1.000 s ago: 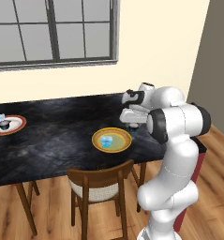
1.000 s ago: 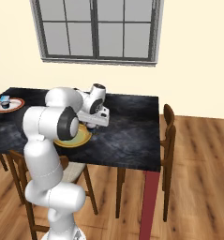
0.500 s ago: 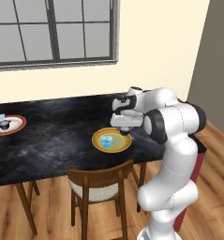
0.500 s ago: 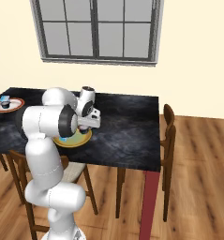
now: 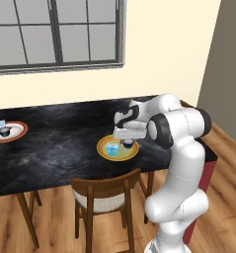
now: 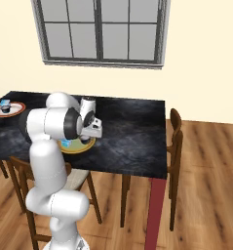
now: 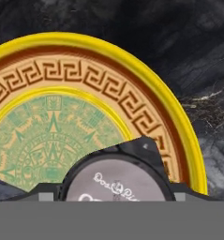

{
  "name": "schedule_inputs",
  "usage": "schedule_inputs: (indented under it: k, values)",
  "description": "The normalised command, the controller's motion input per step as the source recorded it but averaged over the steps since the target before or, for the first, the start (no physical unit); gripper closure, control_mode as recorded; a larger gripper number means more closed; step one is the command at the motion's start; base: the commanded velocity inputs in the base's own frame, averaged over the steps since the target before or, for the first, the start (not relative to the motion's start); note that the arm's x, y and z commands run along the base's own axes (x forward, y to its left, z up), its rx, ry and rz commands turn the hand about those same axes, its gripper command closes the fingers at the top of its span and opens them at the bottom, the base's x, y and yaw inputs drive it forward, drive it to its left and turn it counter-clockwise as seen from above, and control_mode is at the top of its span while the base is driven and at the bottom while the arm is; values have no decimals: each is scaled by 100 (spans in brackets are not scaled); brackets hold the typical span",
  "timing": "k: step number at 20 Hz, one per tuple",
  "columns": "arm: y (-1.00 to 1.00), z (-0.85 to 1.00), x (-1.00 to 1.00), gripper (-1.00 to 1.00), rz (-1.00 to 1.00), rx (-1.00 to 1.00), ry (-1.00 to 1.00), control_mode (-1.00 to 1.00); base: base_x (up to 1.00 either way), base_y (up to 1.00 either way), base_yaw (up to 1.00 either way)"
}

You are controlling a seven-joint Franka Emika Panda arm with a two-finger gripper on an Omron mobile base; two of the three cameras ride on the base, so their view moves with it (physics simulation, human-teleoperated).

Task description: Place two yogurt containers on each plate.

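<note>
Chair [image 5: 105, 195] nearest. Hand [image 5: 127, 142] pinching dark-topped cup [image 7: 117, 180] low over yellow plate [image 7: 146, 89], beside blue cup [image 5: 111, 147]. Cup likely light, stiff, smooth-sided; hold at sides below lid. Far white plate [image 5: 18, 134] on tabletop [image 5: 60, 133] carries two cups.

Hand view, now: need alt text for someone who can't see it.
A round yogurt container with a dark grey top, held between the gripper's finger tips, sits low in the frame over the yellow-orange plate. The plate has a brown key-pattern band and a pale green patterned centre, and lies on a black marbled table.
</note>
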Motion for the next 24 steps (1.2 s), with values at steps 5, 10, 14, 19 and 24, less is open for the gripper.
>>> schedule_inputs:
  k: [5, 10, 14, 19, 24]
  values:
    - [18, -24, 4, 100, 0, 0, 0, -100, 0, 0, 0]
    - [5, -9, 6, -100, 0, 0, 0, -100, 0, 0, 0]
    - [11, 2, 0, -100, 0, -1, 0, -100, 0, 0, 0]
    - [1, 10, 0, -100, 0, -10, 0, -100, 0, 0, 0]
    - [-8, 19, -9, -100, 0, -17, 0, -100, 0, 0, 0]
